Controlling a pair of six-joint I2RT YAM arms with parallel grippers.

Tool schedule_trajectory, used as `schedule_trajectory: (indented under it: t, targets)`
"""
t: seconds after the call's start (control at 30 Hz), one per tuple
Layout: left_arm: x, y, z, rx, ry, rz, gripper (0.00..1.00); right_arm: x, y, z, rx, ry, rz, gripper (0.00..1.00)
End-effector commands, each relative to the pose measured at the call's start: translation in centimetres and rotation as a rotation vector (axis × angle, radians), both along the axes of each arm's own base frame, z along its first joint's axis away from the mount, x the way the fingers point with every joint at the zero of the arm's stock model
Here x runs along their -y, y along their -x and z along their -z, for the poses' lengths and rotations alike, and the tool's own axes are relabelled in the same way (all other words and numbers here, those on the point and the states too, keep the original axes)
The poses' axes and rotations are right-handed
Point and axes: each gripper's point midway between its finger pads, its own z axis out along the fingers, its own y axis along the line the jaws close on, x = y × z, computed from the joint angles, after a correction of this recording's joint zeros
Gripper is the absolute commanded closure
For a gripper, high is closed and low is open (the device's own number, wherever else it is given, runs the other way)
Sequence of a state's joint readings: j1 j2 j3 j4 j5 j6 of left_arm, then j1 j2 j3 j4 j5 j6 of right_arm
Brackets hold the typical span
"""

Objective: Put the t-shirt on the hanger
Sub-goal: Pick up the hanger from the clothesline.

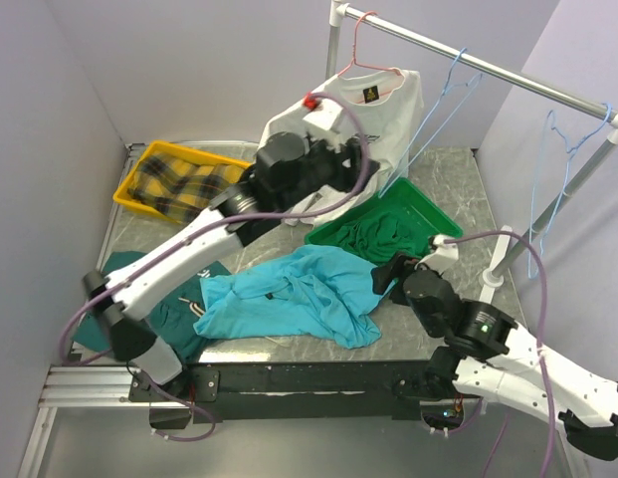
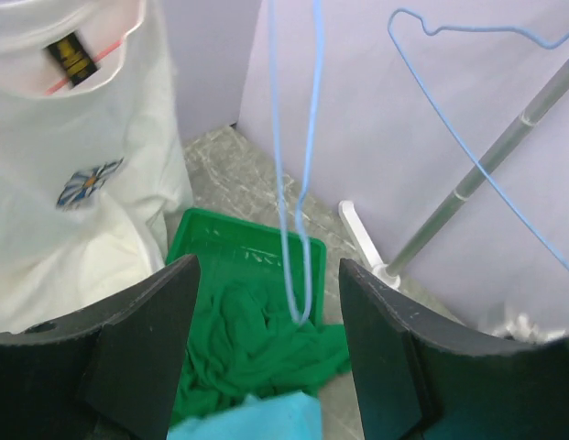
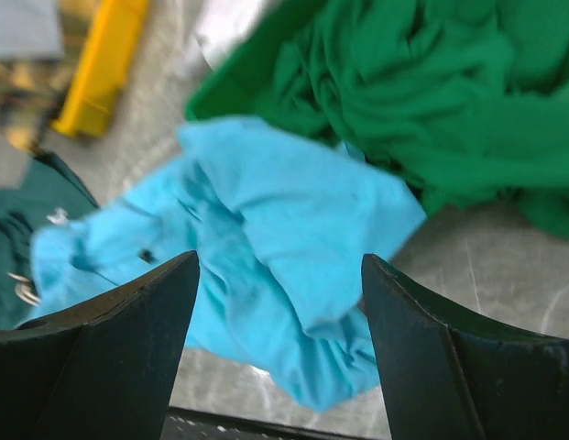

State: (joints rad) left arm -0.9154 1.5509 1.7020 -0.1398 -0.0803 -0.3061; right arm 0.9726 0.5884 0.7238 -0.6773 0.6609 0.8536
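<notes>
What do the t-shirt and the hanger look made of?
The t-shirt looks like soft, matte knit fabric, probably cotton: it lies limp in rumpled folds. The hanger looks like thin wire with a smooth light-blue coating, probably over metal: it holds straight runs and crisp bends.

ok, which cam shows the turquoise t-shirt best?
Top external: nearly the whole t-shirt shows, crumpled and sharp. Right wrist shows only a blurred part of it; left wrist catches just a corner at the bottom edge.
</notes>
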Motion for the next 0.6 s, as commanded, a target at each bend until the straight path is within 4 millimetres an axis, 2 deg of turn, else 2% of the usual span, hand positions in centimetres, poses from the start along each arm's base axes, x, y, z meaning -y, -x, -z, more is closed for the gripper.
schedule_trajectory:
  t: [0.0,0.2,0.33,0.43,0.57]
  targets:
    - [3.7,-0.3,-0.6,0.118,-0.072,0.110,0.32,-0.7,0.6,1.4,-0.036,-0.053,-0.018,0.21]
    - [7.4,-0.6,-0.5,0.174,-0.076,0.126,0.30,-0.9,1.1,3.0,-0.062,-0.061,-0.037,0.22]
    - [9.5,-2.2,0.7,0.184,-0.135,0.067,0.30,-0.9,1.2,3.3,-0.061,-0.071,-0.041,0.22]
    - [10.3,-3.6,1.4,0.197,-0.160,0.004,0.31,-1.1,1.3,3.4,-0.065,-0.083,-0.052,0.22]
    - [11.1,-4.5,1.1,0.224,-0.141,-0.030,0.37,-1.3,1.5,3.6,-0.069,-0.099,-0.064,0.22]
